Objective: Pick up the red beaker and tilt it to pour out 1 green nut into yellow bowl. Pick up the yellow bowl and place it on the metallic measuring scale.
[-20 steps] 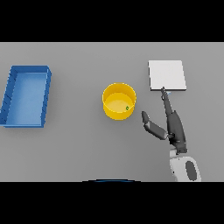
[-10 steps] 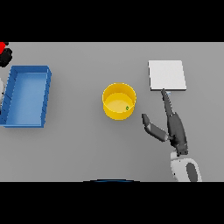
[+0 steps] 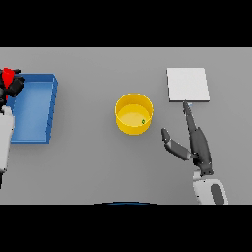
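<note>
- Pouring looks done: one green nut (image 3: 143, 121) lies in the yellow bowl (image 3: 134, 114) at the surface's middle.
- Left robot hand (image 3: 12, 87) grasps the red beaker (image 3: 8, 75) by the left edge, over the blue tray (image 3: 33, 108).
- Right robot hand (image 3: 194, 142), released, fingers straight, rests between bowl and metallic measuring scale (image 3: 187, 84); moving the bowl remains.

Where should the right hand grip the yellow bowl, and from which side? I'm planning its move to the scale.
Probably by the wall on its right side. The yellow bowl stands upright and open, with a green nut inside. The right hand lies open just to its right, thumb toward the bowl, so a sideways approach looks shortest. The scale is on that side too.
</note>
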